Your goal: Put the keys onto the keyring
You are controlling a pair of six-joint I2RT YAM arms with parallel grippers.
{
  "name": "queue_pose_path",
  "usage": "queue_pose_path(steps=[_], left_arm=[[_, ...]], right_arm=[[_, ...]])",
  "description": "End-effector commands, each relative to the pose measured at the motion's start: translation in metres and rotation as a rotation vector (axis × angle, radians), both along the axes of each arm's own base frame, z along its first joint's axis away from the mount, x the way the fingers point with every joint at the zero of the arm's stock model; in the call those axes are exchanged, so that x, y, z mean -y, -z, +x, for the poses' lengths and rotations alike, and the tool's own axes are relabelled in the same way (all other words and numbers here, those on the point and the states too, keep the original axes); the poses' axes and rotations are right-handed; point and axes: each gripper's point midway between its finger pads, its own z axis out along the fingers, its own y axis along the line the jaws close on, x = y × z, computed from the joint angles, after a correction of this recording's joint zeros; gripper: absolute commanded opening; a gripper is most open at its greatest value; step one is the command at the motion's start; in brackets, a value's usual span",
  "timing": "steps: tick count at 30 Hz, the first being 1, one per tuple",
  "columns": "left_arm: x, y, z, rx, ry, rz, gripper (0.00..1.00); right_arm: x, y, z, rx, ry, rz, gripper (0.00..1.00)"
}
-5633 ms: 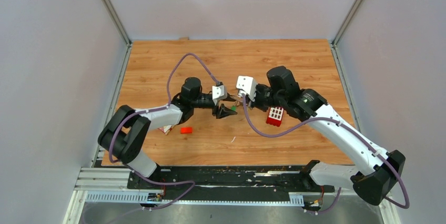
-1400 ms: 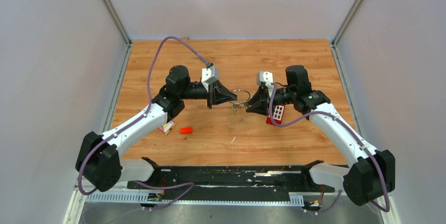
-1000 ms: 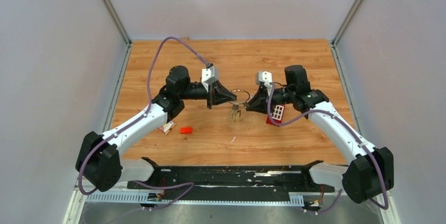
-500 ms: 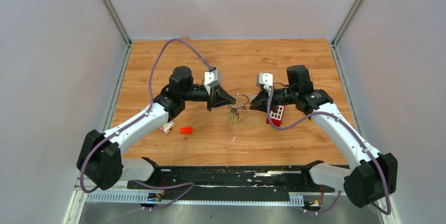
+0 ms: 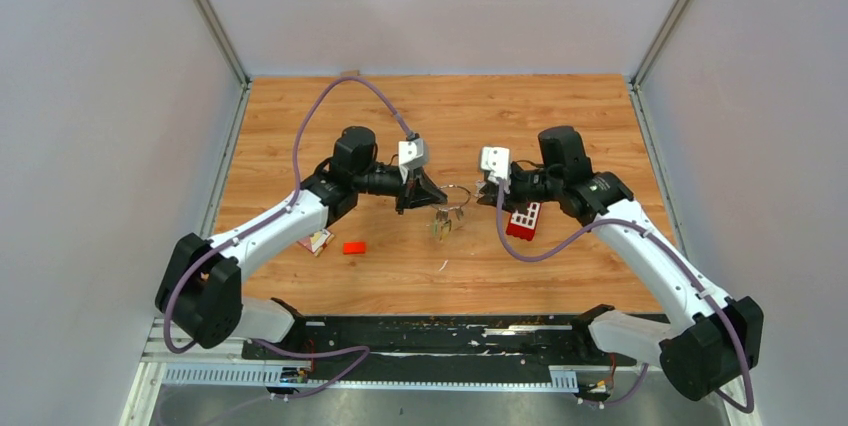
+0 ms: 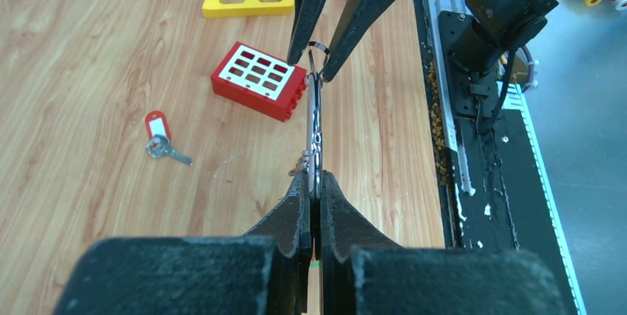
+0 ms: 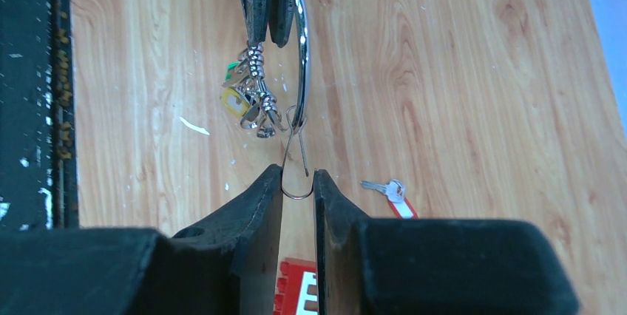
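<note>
Top external: wood tabletop (image 5: 560, 116), keyring (image 5: 457, 189) held in the air over its middle between my two sets of fingers. My left fingers (image 6: 315, 185) are fully closed, clamped on one side of the ring (edge-on in the left wrist view). My right fingers (image 7: 298, 182) are nearly closed, pinching the thin wire loop at its opposite end. The red block with white squares (image 5: 522, 219) sits near my right fingers. The keys (image 7: 251, 97) hang bunched on the ring by the left fingers. One red-tagged key (image 7: 392, 193) lies loose on the tabletop.
</note>
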Motion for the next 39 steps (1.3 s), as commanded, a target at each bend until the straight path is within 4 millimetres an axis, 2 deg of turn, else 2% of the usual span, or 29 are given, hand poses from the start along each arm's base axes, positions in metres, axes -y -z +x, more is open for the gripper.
queue_pose_path(steps=[1, 8, 12, 16, 22, 27, 32, 39], left_arm=[[0.007, -0.014, 0.004, 0.036, 0.030, -0.028, 0.00], [0.007, -0.011, 0.003, 0.045, 0.037, -0.029, 0.01], [0.006, -0.008, 0.002, 0.071, 0.046, -0.027, 0.23], [0.005, -0.007, 0.002, 0.092, 0.046, -0.025, 0.40], [0.009, -0.012, 0.008, 0.107, 0.038, -0.047, 0.57], [0.019, -0.003, 0.015, 0.050, 0.057, -0.041, 0.60], [0.030, 0.000, 0.011, 0.015, 0.117, -0.074, 0.63], [0.040, 0.006, 0.008, 0.030, 0.176, -0.097, 0.61]], right_arm=[[-0.002, -0.020, 0.009, 0.177, 0.004, -0.073, 0.00], [-0.005, -0.009, 0.013, 0.263, 0.022, -0.174, 0.00], [-0.007, -0.012, 0.013, 0.307, 0.021, -0.200, 0.00], [-0.012, -0.016, 0.009, 0.351, 0.009, -0.225, 0.00], [-0.018, -0.010, 0.007, 0.376, 0.002, -0.253, 0.00], [-0.022, -0.007, 0.006, 0.389, 0.001, -0.261, 0.00], [-0.024, -0.007, 0.004, 0.406, -0.005, -0.266, 0.00], [-0.026, -0.006, 0.001, 0.416, -0.011, -0.275, 0.00]])
